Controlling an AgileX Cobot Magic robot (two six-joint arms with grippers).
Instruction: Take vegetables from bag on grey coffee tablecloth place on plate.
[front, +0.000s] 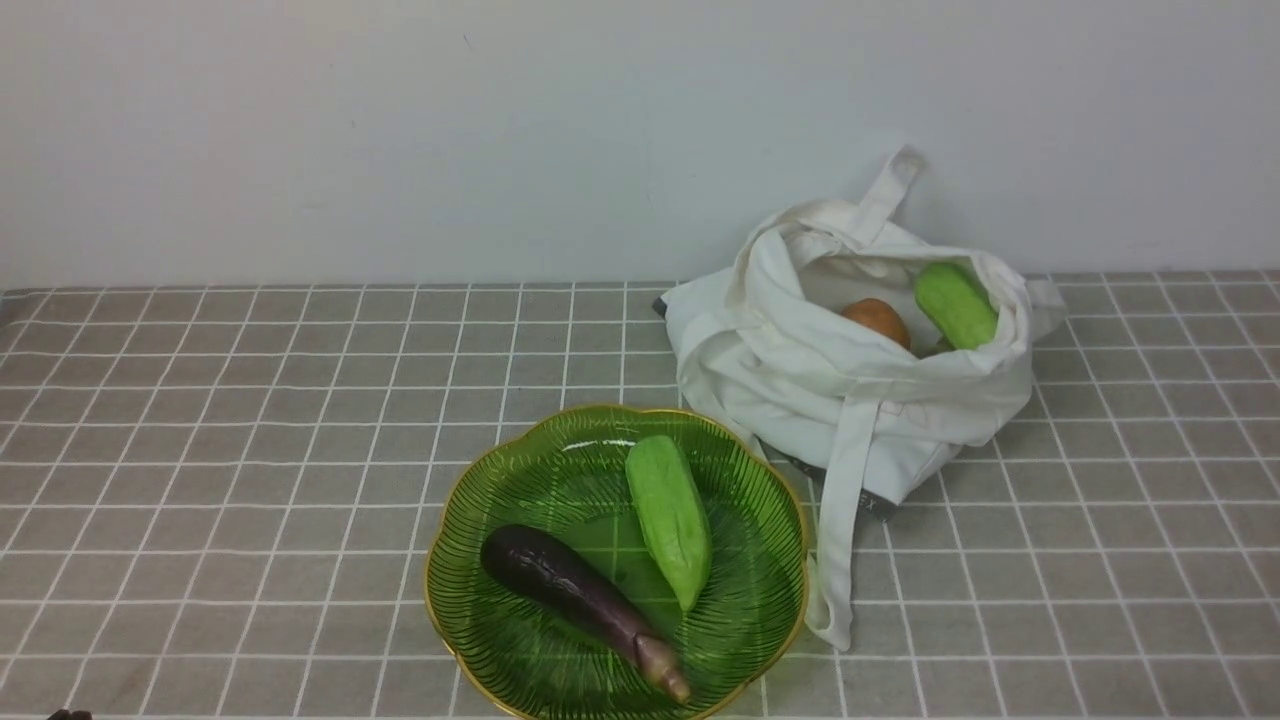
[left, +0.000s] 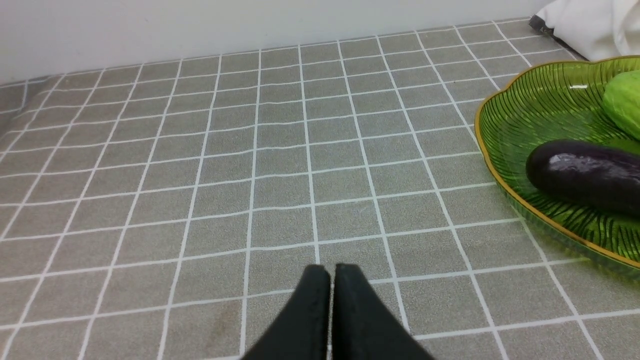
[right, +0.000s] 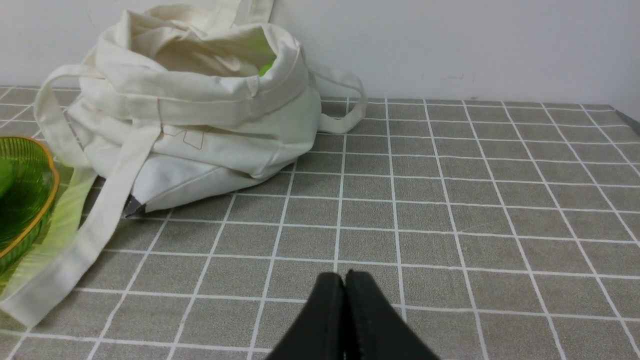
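Eggplant (front: 585, 598) and gourd (front: 669, 518) lie on plate (front: 470, 520).

Just a dark sliver of the left claw (front: 68, 714) pokes in at the lower edge, over the checked tablecloth (front: 250, 450). Well off to its right sits the green plate (front: 560, 470), and there's an eggplant (front: 570, 590) on it, stem end pointing away from the claw. Just beyond it lies a green gourd (front: 668, 518). Farther right and forward, the white bag (front: 800, 380) slumps open against the wall, another gourd (front: 955, 305) and an orange-brown round vegetable (front: 876, 320) inside. One strap (front: 838, 530) trails down beside the plate's right rim.
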